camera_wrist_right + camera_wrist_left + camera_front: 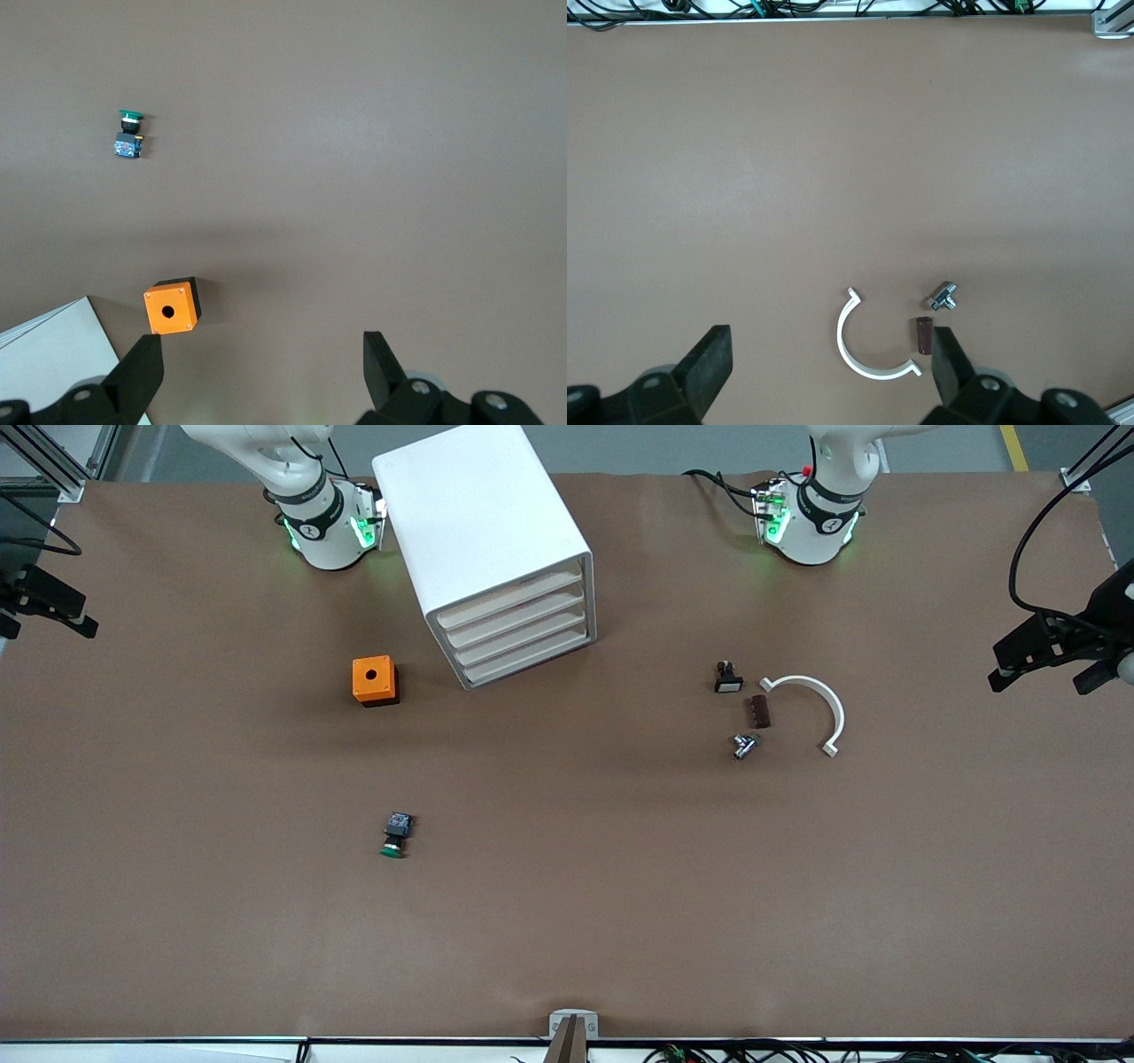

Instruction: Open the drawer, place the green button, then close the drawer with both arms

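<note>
left tool [828,367] hanging wide open, empty, over white half-ring [813,708] | right tool [263,372] gaping, empty, over orange cube [374,680] | green-capped button [396,835] lying sideways on tabletop [620,886], nearer camera than cube | drawer cabinet [496,549] all shut | risk: rolling off its round cap when pinched

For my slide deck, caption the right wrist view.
Open right end effector over the table, above the orange cube, green-capped button lying untouched.

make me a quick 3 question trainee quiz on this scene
1. True or false: the button lies on its side on the table.
2. Which is nearer the front camera: A the cube, B the button?
3. Fill in: all drawers of the cabinet are ____.

Key: 1 true. 2 B. 3 closed.
Note: the left end effector and right end effector are both open and hold nothing.
</note>
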